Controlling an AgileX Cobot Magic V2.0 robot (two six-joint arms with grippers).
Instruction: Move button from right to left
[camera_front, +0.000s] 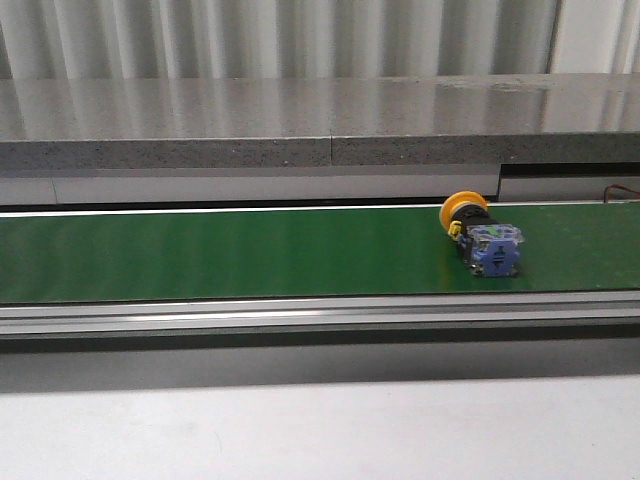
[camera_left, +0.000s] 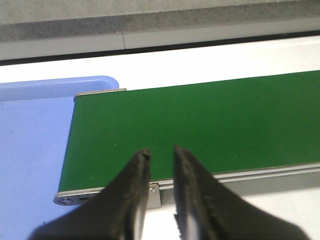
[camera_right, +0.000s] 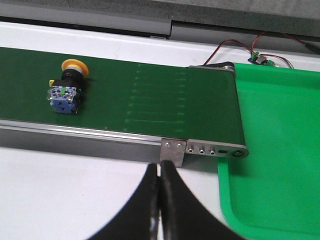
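Note:
The button (camera_front: 479, 236) lies on its side on the green conveyor belt (camera_front: 220, 250), right of centre, yellow cap toward the back and blue-grey body toward the front. It also shows in the right wrist view (camera_right: 68, 88). My right gripper (camera_right: 160, 167) is shut and empty, over the white table just before the belt's front rail, well to the button's right. My left gripper (camera_left: 161, 152) is slightly open and empty, hovering at the front edge of the belt's left end (camera_left: 190, 125). No gripper shows in the front view.
A blue tray (camera_left: 35, 150) sits past the belt's left end. A green tray (camera_right: 280, 150) sits past the belt's right end, with red and black wires (camera_right: 240, 45) behind it. A grey ledge (camera_front: 320, 130) runs behind the belt. White table (camera_front: 320, 430) lies in front.

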